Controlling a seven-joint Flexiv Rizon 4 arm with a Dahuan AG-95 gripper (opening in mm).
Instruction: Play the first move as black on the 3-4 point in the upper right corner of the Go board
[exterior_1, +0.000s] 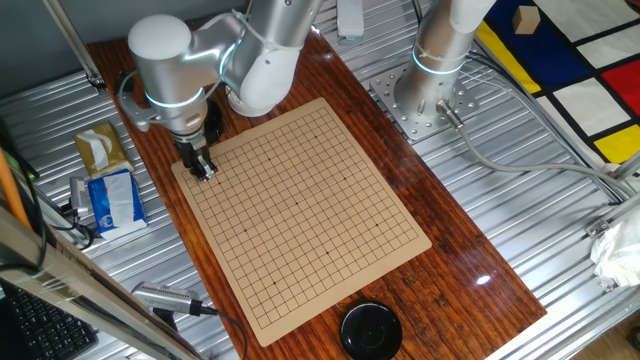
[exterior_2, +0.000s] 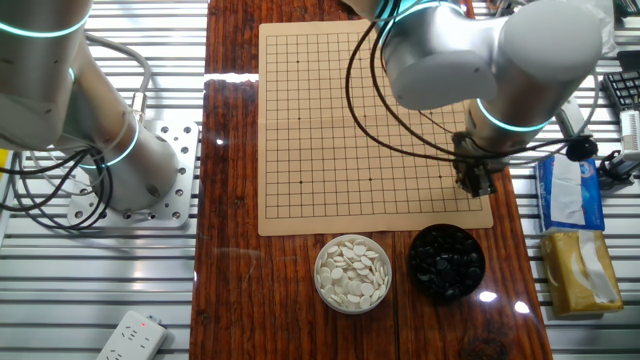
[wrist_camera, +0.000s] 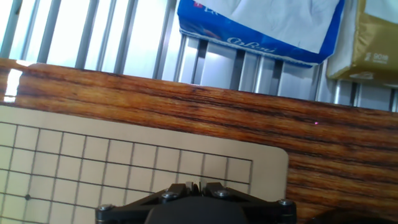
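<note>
The pincer (exterior_2: 478, 183) hangs low over the near right corner of the Go board (exterior_2: 330, 120) in the other fixed view, close to the board's right edge and near edge. In the hand view its fingers sit almost together, but I cannot tell if a black stone is pinched between them, as the tips are too small and dark to read. No stone lies on the board yet.

The spare black stones rest in the black bowl (exterior_2: 447, 262) on the bench (exterior_2: 230, 250), just off the board's near edge and a little left of the pincer. The bowl of white stones (exterior_2: 352, 273) stands to the left of it.

The 3-4 point (exterior_2: 447, 183) looks to be a few lines in from that corner, just left of the pincer. So the coming move is likely a small shift left and a drop straight down. The board around the corner is bare, so there is open room. The tissue packs (exterior_2: 570, 190) lie off to the right, apart from the board.
</note>
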